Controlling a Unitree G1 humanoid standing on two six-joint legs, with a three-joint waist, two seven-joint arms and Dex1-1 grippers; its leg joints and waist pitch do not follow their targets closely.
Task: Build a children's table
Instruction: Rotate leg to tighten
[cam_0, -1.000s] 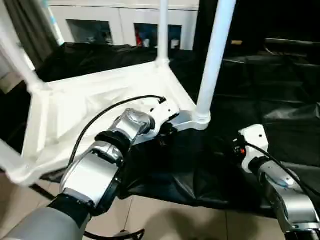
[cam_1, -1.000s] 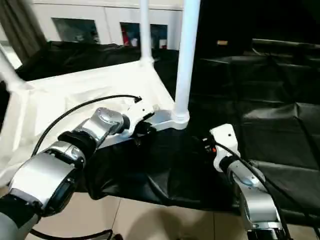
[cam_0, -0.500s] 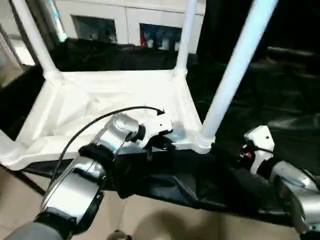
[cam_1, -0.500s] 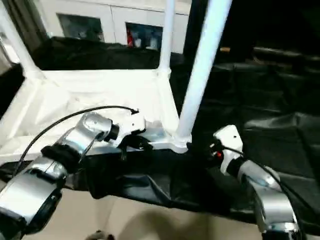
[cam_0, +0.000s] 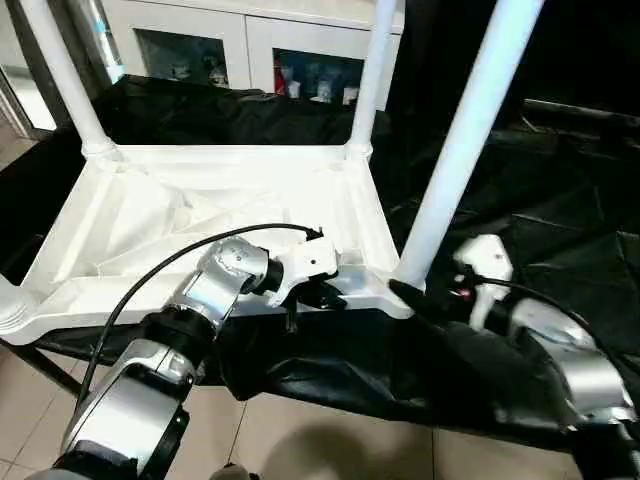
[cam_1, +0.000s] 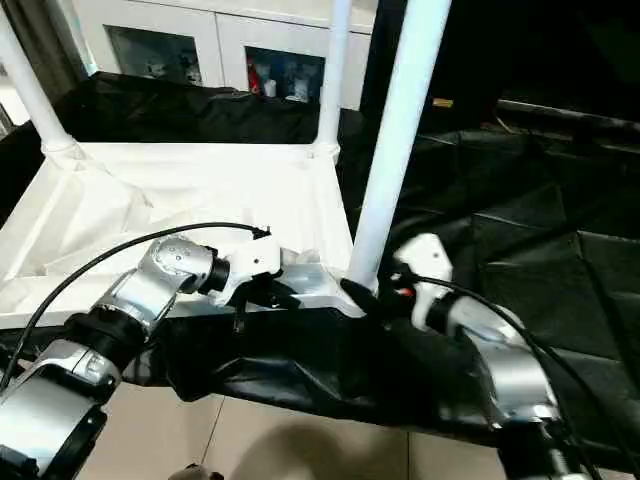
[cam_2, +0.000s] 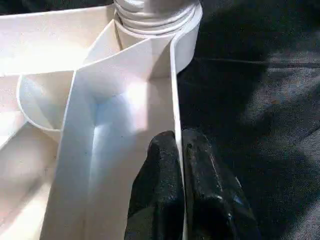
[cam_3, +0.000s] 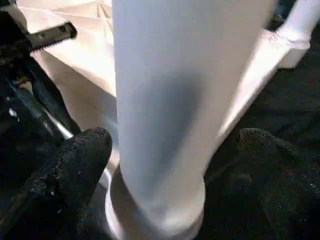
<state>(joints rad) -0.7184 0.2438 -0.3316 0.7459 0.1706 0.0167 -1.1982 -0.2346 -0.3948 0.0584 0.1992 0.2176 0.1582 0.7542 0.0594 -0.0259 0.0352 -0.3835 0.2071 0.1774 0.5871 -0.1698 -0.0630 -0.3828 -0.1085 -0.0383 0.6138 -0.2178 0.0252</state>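
A bench draped in black cloth (cam_0: 330, 370) is seen from above, with pale floor tiles (cam_0: 300, 440) below its near edge and a white glass-door cabinet (cam_0: 250, 45) at the back of the room. The white tabletop (cam_0: 200, 215) is laid upside down on the cloth, ribbed underside up, its near rim close to the bench's near edge. Legs are stood upright in the corner sockets: a near-right leg (cam_0: 455, 150), a far-right leg (cam_0: 370, 70) and a far-left leg (cam_0: 60, 75); at the near-left corner a ribbed socket (cam_0: 10, 305) is seen at the picture's edge. The left end effector (cam_2: 178, 165) is pressed together on the thin near rim of the tabletop, one finger (cam_2: 157, 170) on each side, a little short of the near-right corner. The right end effector (cam_3: 175, 150) is spread around the base of the near-right leg, its fingers (cam_3: 80, 155) held apart on either side of the tube. To the right of the tabletop a wide stretch of black cloth is left uncovered.
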